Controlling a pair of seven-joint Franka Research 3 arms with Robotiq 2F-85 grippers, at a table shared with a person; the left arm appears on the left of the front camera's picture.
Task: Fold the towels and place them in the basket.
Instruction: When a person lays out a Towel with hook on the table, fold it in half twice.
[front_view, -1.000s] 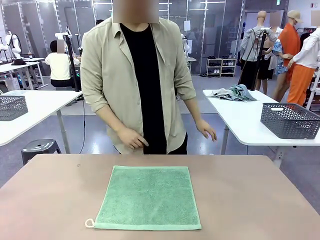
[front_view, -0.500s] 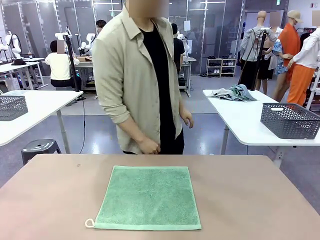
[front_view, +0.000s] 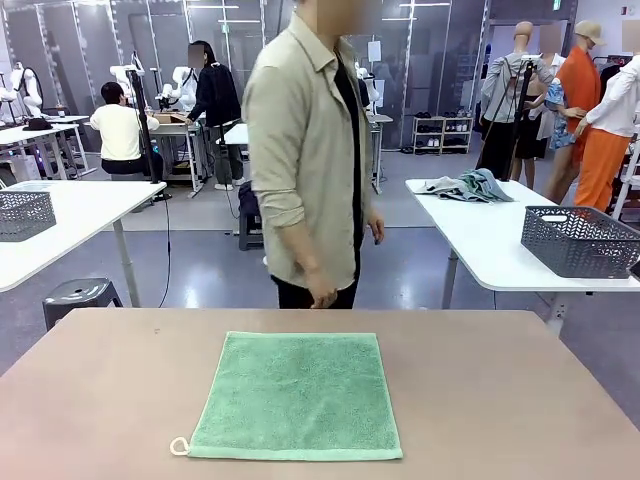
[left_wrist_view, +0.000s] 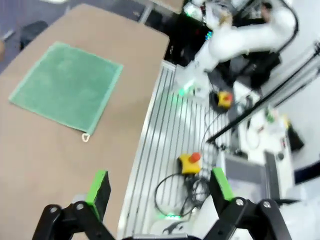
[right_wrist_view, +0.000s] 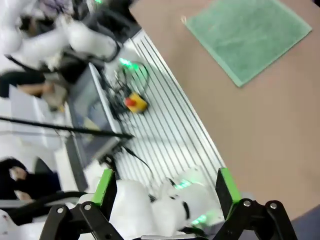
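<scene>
A mint green square terry-cloth towel (front_view: 296, 396) lies spread flat and unfolded in the lower middle of the front view, its pile even and its edges straight, with the near hem close to the bottom of the frame. A small white loop (front_view: 179, 446) sticks out from its lower left corner and rests on the surface. The towel sits on a plain brown matte worktop (front_view: 500, 400), which is bare around it on all sides. Beyond the worktop's far edge, at the upper middle of the frame, a person in a beige overshirt and black top (front_view: 305, 150) stands turned side-on, one hand (front_view: 323, 296) hanging just above that far edge and well apart from the towel. In the left wrist view the left gripper (left_wrist_view: 160, 185) hangs with its green-padded fingers spread wide and nothing between them, above the worktop's edge and a silver ribbed base plate (left_wrist_view: 165, 130); the towel shows in the upper left of that frame. In the right wrist view the right gripper (right_wrist_view: 165, 185) is likewise spread wide and empty, with the towel at the upper right and well apart from it.
</scene>
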